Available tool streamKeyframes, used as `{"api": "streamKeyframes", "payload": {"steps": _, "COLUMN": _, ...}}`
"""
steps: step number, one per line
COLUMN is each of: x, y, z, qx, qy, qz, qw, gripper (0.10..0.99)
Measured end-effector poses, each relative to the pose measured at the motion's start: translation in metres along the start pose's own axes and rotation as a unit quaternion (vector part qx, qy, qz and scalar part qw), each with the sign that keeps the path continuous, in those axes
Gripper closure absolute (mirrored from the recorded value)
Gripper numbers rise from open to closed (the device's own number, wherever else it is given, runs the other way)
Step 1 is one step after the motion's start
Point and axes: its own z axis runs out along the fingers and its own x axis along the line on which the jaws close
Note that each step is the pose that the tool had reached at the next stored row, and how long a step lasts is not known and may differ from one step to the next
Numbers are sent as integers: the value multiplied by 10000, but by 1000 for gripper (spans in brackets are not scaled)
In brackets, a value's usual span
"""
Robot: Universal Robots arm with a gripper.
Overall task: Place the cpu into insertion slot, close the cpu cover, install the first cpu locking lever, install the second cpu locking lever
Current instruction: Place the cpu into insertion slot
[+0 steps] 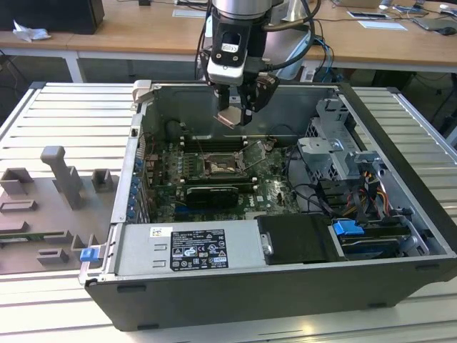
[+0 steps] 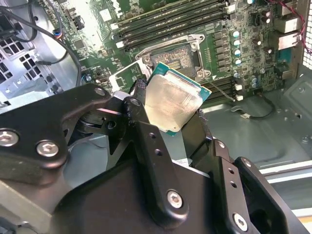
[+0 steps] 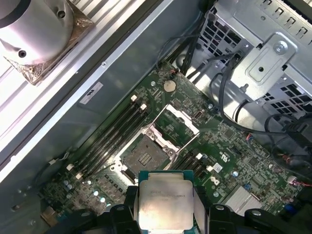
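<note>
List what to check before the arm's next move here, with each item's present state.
1. cpu gripped by the fingers on two edges: ok.
2. insertion slot bare: ok.
3. cpu cover swung open, off the slot: ok.
4. cpu squared up with the slot: not yet.
5. cpu height: hangs well above the circuit board, not touching: ok.
6. Cables lie apart from the slot: ok.

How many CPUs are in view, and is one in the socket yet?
1. The cpu is clamped in the gripper above the motherboard. The insertion slot below is empty, its cpu cover swung open. None seems hidden.
</note>
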Motion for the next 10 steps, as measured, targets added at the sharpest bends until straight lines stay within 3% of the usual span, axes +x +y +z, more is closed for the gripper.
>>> {"api": "streamKeyframes", "payload": {"steps": 10, "x": 0, "y": -2, "z": 29, "qx": -10, "qy": -30, "qz": 343, "qw": 9994, "gripper": 549}}
